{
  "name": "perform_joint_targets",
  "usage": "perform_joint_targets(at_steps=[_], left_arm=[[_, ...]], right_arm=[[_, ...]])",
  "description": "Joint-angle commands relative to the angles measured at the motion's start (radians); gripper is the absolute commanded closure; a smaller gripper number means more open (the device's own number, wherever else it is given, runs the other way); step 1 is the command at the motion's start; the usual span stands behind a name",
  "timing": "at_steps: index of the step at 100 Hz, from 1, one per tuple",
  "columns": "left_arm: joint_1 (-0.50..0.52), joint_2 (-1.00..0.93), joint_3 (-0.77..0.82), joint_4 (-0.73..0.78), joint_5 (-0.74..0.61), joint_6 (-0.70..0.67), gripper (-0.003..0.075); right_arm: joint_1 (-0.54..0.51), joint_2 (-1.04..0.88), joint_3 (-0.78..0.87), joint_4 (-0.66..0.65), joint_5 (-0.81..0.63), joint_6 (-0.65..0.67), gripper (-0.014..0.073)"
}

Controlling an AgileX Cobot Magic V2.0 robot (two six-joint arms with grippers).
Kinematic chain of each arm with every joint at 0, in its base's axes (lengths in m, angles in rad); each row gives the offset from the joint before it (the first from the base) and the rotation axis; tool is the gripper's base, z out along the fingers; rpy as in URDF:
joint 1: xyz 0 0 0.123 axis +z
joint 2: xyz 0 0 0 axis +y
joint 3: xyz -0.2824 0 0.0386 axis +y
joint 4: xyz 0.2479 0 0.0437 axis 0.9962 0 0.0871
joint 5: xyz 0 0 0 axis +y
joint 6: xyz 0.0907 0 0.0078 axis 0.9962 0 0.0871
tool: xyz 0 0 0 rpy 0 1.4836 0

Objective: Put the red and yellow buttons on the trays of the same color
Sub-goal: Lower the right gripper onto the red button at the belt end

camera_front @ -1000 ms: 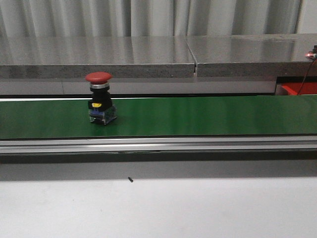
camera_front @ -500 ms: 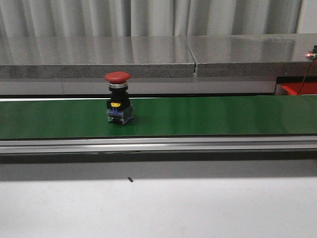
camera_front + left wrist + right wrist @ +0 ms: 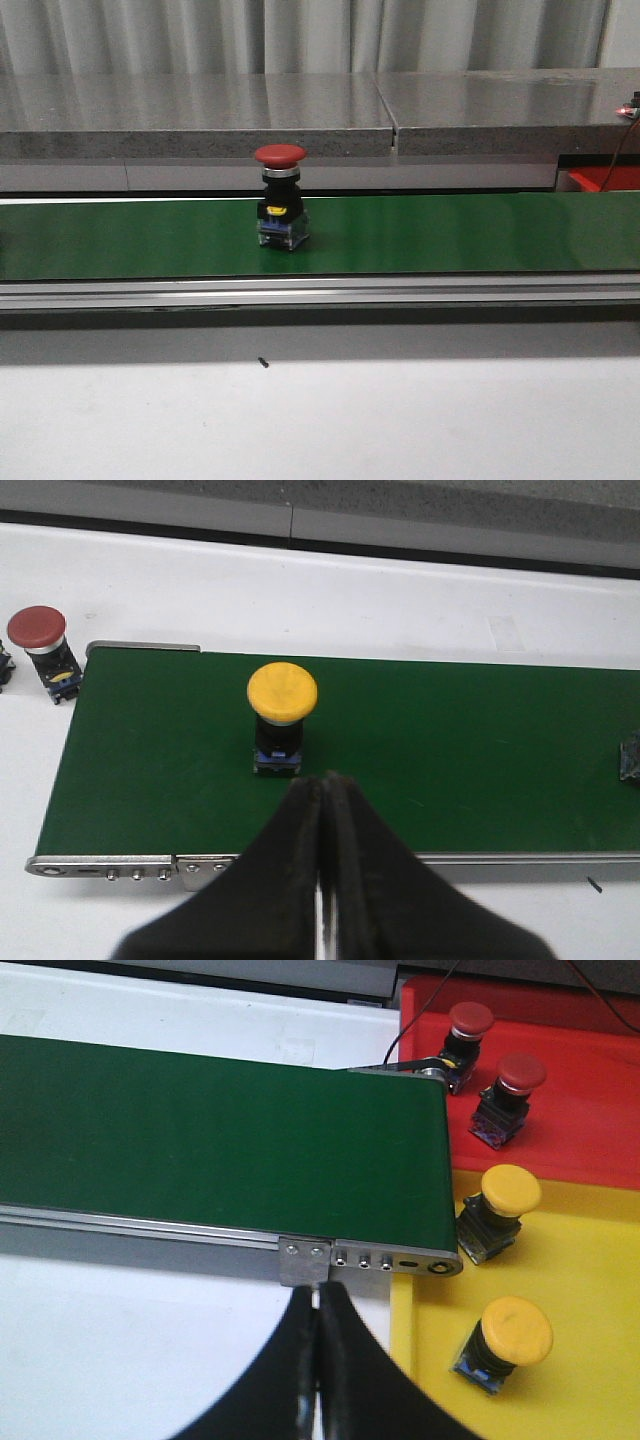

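Observation:
A red button (image 3: 281, 197) stands upright on the green conveyor belt (image 3: 450, 235), left of the middle in the front view. The left wrist view shows a yellow button (image 3: 282, 692) upright on the belt (image 3: 450, 750), just beyond my left gripper (image 3: 325, 780), which is shut and empty. Another red button (image 3: 38, 630) stands on the white table off the belt's end. My right gripper (image 3: 318, 1295) is shut and empty, near the belt's other end. Beside that end lie the red tray (image 3: 585, 1130) with two red buttons (image 3: 519, 1076) and the yellow tray (image 3: 590, 1280) with two yellow buttons (image 3: 511, 1191).
A metal rail (image 3: 320, 292) runs along the belt's near edge. A grey stone ledge (image 3: 200, 115) stands behind the belt. White tabletop (image 3: 320, 420) lies in front. A dark object (image 3: 631, 757) shows partly at the edge of the left wrist view.
The red button on the belt has travelled to the right, from the left part toward the middle of the front view. It stays upright.

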Motion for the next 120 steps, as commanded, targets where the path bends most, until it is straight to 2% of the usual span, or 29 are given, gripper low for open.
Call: perform_joint_targets(at_steps=[1,61,120], left_arm=[[-0.008,-0.038,-0.005,-0.029,-0.085,0.001,0.0741],[-0.008,-0.252,0.145,-0.031,-0.098,0.001,0.0741],[-0.008,-0.265,0.147,-0.031,-0.091,0.001,0.0741]], right_arm=[[0.002,0.001,-0.026,-0.004,-0.068,-0.010,0.0660],[0.002,0.001,-0.026,-0.004,-0.068,-0.010,0.0660],[0.009,0.050,-0.033,0.023,-0.153,-0.009,0.0660]])
